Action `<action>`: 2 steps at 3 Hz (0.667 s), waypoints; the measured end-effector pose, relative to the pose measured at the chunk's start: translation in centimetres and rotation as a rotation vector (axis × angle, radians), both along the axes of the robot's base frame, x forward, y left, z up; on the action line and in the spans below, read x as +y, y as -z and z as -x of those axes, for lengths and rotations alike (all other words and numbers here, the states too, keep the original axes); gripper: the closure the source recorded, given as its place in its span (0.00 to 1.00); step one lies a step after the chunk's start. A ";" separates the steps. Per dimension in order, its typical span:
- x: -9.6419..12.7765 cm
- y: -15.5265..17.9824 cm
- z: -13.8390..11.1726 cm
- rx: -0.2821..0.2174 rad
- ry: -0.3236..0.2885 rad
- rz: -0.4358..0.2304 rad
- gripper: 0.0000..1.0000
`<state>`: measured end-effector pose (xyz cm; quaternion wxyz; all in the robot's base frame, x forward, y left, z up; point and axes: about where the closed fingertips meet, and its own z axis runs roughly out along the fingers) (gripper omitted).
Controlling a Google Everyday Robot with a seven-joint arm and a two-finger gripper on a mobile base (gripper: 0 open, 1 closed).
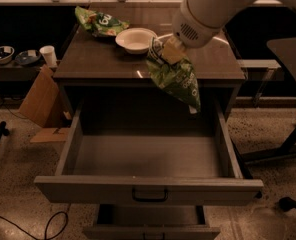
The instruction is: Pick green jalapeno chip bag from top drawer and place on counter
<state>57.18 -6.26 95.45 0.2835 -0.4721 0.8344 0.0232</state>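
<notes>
My gripper (169, 50) is shut on the top end of the green jalapeno chip bag (177, 79). The bag hangs tilted down to the right, over the front edge of the counter (103, 61) and above the back of the open top drawer (148, 160). The drawer is pulled far out and its grey inside holds nothing. Its dark loop handle (150, 195) sits at the middle of the front panel. My white arm (213, 6) comes in from the upper right.
A white bowl (136, 38) and a larger green bag with white letters (99, 22) lie at the back of the counter. A lower drawer (150, 224) is partly out. A cardboard piece (38, 104), a cup (49, 55) and a chair base (288, 149) flank the cabinet.
</notes>
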 end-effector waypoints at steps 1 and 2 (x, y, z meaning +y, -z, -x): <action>-0.7 -4.6 -1.8 -0.021 0.095 0.079 1.00; 0.3 -8.1 -4.4 -0.052 0.127 0.125 1.00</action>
